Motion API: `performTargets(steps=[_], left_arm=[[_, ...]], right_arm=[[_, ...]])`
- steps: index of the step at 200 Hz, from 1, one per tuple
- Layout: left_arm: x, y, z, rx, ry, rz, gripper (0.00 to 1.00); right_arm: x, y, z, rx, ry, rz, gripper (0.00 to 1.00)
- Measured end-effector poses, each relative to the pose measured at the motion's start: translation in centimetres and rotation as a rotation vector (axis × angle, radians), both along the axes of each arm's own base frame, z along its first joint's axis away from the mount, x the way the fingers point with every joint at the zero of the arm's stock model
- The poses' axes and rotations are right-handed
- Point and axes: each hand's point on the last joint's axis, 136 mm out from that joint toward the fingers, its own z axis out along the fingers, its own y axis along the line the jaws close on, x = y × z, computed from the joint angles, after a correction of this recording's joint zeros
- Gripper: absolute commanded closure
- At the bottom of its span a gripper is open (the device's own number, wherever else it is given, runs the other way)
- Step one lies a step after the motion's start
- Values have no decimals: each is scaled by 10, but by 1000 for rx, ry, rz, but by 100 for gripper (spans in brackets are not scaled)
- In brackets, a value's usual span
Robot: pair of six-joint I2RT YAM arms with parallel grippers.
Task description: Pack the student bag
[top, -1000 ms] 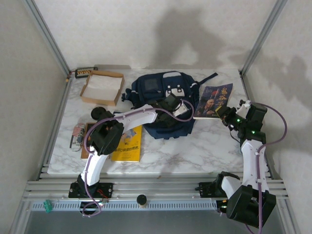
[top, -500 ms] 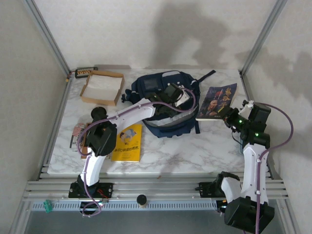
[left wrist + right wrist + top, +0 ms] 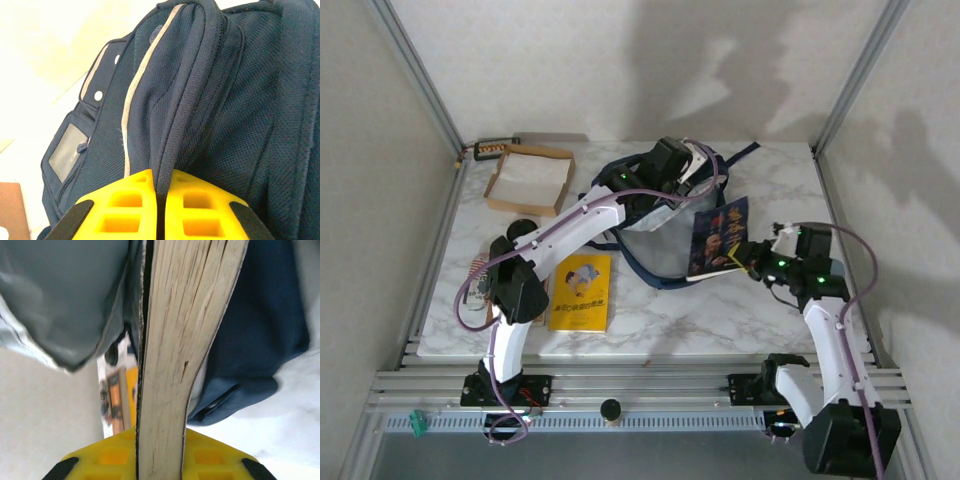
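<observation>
Left arm (image 3: 570, 227), right arm (image 3: 830, 335): white link shells, black joint housings, purple external cables, green lights; yellow gripper fingers (image 3: 125, 202) with square recesses

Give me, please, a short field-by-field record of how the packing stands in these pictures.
bag: student bag held up by its top edge, pale lining showing
left fingers: left fingers shut on a fold of the bag's navy fabric
right fingers: right fingers shut on a dark-covered book, held on edge
book position: at the bag's opening; how far in, cannot tell
waiting on table: yellow book near the left arm
also there: cardboard box at back left
</observation>
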Motion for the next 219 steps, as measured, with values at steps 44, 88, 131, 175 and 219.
performTargets(steps=[44,88,131,175,219], left_arm=[[-5,-4,-4,-18,32,-14,100],[-8,-6,-6,-52,57,-9,100],[-13,-10,-7,-86,84,-22,100],[-15,-9,-4,-105,80,-17,100],[-12,-9,-2,-126,68,3,100]], right_arm=[[6,56,-11,47,-15,171,100],[54,81,-49,63,-32,201,99],[97,92,-76,48,-68,187,82],[152,99,-77,-39,-147,169,41],[146,82,-77,-154,-114,110,21]])
